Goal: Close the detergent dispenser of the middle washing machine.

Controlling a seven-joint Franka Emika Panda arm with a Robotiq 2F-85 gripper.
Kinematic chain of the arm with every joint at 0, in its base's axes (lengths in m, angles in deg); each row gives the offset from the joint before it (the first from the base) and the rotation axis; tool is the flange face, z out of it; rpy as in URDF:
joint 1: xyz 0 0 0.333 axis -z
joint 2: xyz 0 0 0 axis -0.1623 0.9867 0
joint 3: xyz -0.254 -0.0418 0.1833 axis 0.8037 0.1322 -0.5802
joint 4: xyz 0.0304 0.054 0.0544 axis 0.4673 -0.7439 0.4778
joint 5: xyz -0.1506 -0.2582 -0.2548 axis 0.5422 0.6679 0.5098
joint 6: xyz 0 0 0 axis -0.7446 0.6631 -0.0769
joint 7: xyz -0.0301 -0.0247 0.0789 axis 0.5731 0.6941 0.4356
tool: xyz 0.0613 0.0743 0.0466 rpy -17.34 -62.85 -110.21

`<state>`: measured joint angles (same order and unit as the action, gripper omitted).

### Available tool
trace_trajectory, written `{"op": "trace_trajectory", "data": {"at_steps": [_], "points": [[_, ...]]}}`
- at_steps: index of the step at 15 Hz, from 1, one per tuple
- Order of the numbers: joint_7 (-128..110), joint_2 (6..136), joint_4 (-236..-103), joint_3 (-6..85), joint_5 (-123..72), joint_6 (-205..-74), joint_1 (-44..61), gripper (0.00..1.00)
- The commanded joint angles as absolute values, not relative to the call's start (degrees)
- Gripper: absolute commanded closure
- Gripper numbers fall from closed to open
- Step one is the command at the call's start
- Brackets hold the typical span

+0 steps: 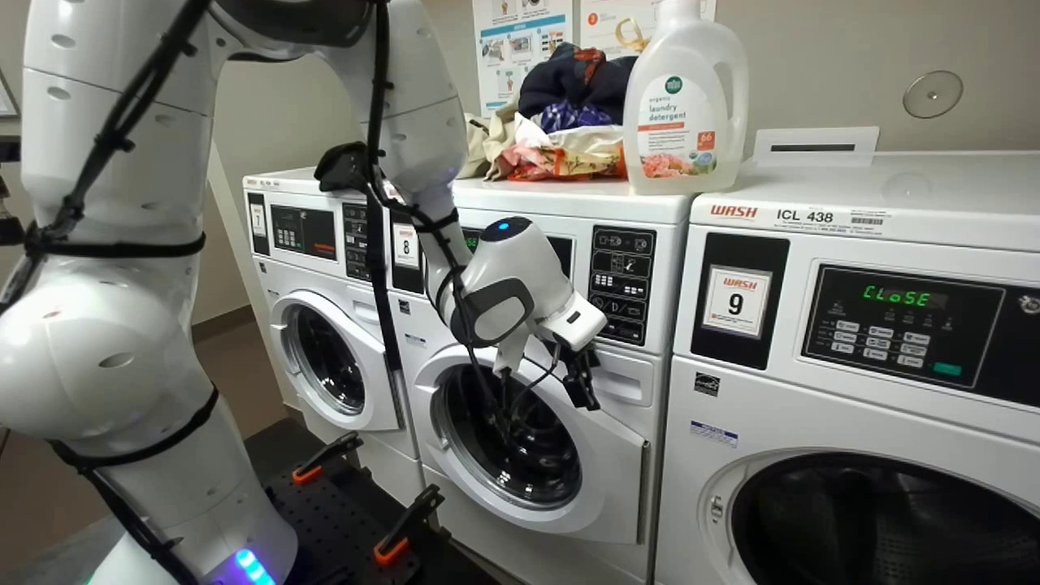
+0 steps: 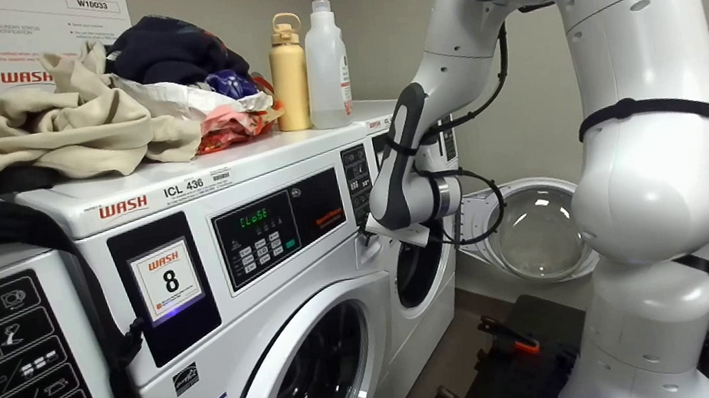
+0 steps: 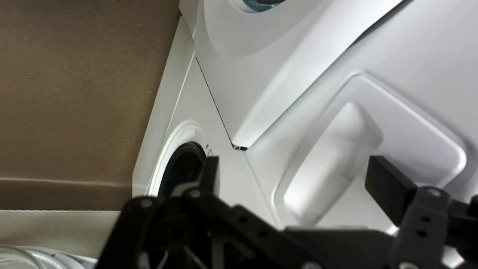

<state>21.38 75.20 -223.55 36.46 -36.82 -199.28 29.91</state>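
The middle washing machine [image 1: 605, 479], with sticker 8 and a round glass door [image 1: 520, 439], shows in both exterior views [image 2: 236, 338]. Its white detergent dispenser [image 1: 630, 382] is at the upper right of its front, below the dark panel. It also shows in an exterior view [image 2: 368, 252], partly behind my wrist, and in the wrist view [image 3: 336, 172], with a recessed handle. I cannot tell how far it stands out from the front. My gripper [image 1: 581, 382] is in front of the dispenser. In the wrist view my gripper [image 3: 293, 175] has its fingers wide apart, nothing held between them.
The washer with sticker 9 [image 1: 735, 390] stands beside it; another washer [image 1: 333, 244] stands on its far side. A detergent bottle [image 1: 678, 114] and piled cloths [image 2: 78, 126] lie on top. An open round door [image 2: 537, 230] sticks out near the wall. Clamps [image 1: 406, 528] sit on the black base.
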Motion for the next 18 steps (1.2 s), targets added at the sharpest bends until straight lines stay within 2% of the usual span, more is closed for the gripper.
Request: {"op": "trace_trajectory", "data": {"at_steps": [1, 3, 8, 11, 18], "points": [[18.02, 69.09, -223.59, 36.93, -40.90, -190.65, 28.12, 0.00], [15.64, 65.81, -223.57, 39.31, -43.37, -185.45, 25.63, 0.00], [22.19, 54.30, -223.92, 49.73, -31.11, -170.84, 17.78, 0.00], [24.16, 45.13, -222.88, 48.28, -25.60, -159.23, 17.64, 0.00], [18.68, 31.77, -215.54, 40.49, -31.37, -138.89, 18.01, 0.00]]}}
